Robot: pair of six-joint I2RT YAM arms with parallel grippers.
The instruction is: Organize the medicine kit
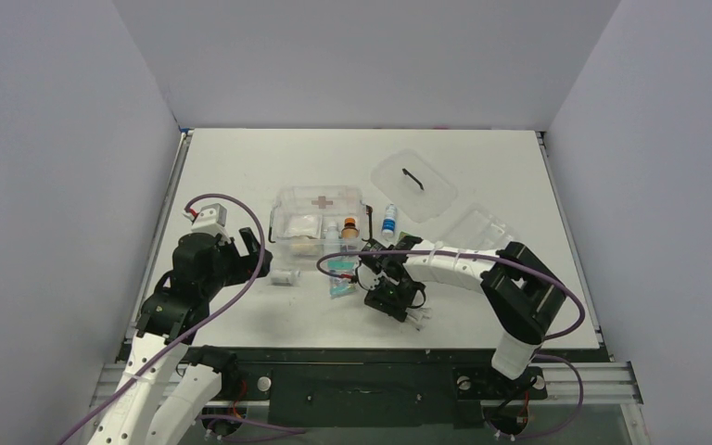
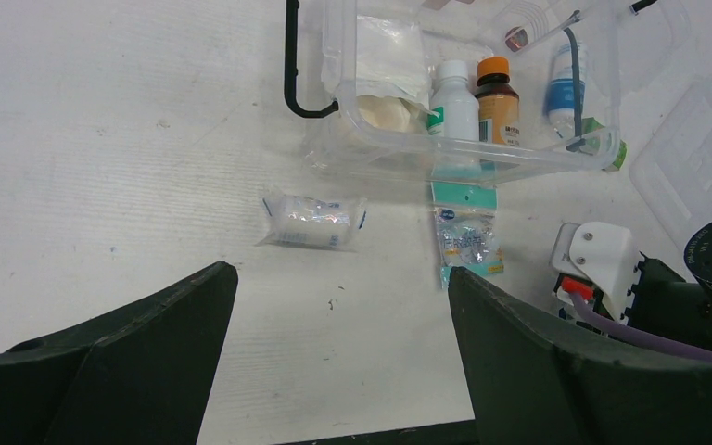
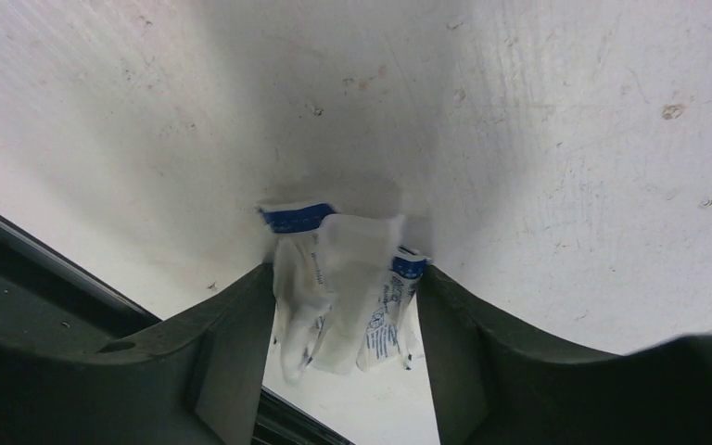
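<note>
The medicine kit (image 1: 320, 206) is a clear box with a red cross, standing mid-table; it holds gauze, a white bottle (image 2: 454, 100) and a brown bottle (image 2: 500, 100). My left gripper (image 1: 256, 248) is open and empty, left of the kit; in its wrist view (image 2: 341, 273) it faces a wrapped bandage roll (image 2: 313, 221) and a teal packet (image 2: 468, 239) on the table. My right gripper (image 1: 413, 315) is low over the table in front of the kit, closing on a bunch of white-and-blue sachets (image 3: 343, 278).
The flat clear lid (image 1: 414, 185) with a black handle lies at the back right. A shallow clear tray (image 1: 478, 227) lies right of the kit. A blue-labelled bottle (image 1: 389, 222) stands between the kit and the tray. The table's front edge is close behind my right gripper.
</note>
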